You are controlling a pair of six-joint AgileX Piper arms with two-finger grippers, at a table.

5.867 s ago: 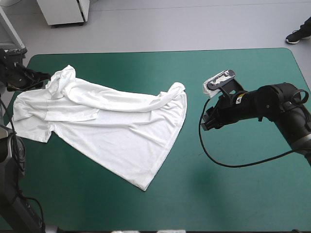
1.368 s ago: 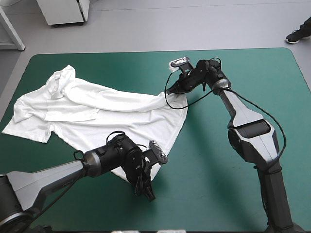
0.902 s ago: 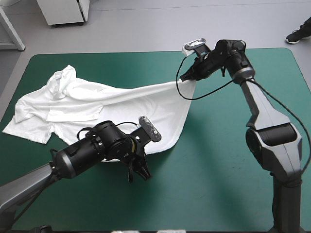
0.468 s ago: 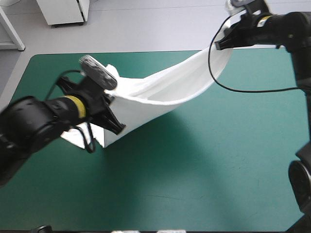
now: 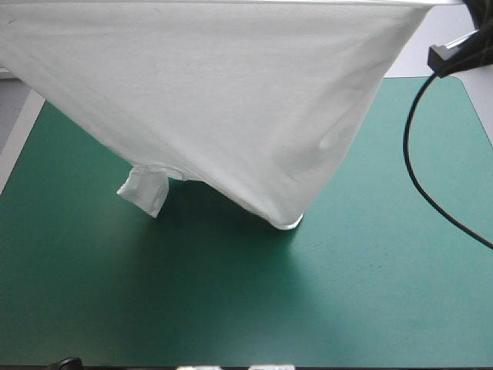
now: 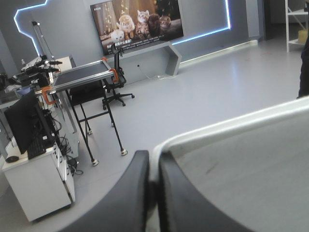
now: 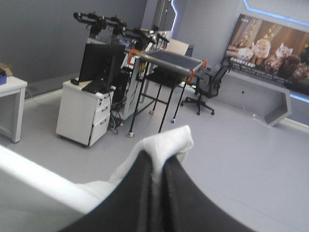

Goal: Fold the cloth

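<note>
A pale grey floor [image 6: 217, 92] ran to dark grey walls [image 7: 43, 38] edged with a blue-white light strip [image 6: 207, 34]. A white drawer cabinet [image 7: 82, 113] carried a black monitor [image 7: 99, 60], beside a thin-legged stand [image 7: 166, 60] and a black office chair [image 7: 205, 92]. A small white table [image 7: 10, 89] stood nearby. A teal-green table cover [image 5: 347, 293] lay smooth in the foreground.

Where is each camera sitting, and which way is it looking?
High view: above and behind the robot, looking down at the teal-green table, partly hidden by the lifted T-shirt; only a dark bit of the right arm shows.
Left wrist view: on the raised left wrist, looking level into the room; the left gripper is shut on the T-shirt's edge.
Right wrist view: on the raised right wrist, looking level into the room; the right gripper pinches a bunched corner.
Shared: all three see the T-shirt, held up between both grippers.
</note>
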